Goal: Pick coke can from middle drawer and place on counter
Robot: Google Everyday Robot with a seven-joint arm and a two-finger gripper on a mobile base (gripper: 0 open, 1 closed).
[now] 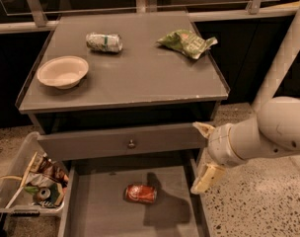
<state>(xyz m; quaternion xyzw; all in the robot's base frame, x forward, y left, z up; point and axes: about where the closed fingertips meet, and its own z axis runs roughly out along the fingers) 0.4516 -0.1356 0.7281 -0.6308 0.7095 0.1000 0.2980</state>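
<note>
The coke can (140, 193) lay on its side on the floor of the open middle drawer (95, 204), below the table (140, 78). The gripper (203, 154) hung at the drawer's right wall, its jaws seemingly spread and holding nothing.

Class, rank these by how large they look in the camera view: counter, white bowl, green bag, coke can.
1. the counter
2. the white bowl and green bag look alike, so they are not ranked
3. the coke can, lying in the middle drawer
The gripper hangs open beside the drawer's right wall.
</note>
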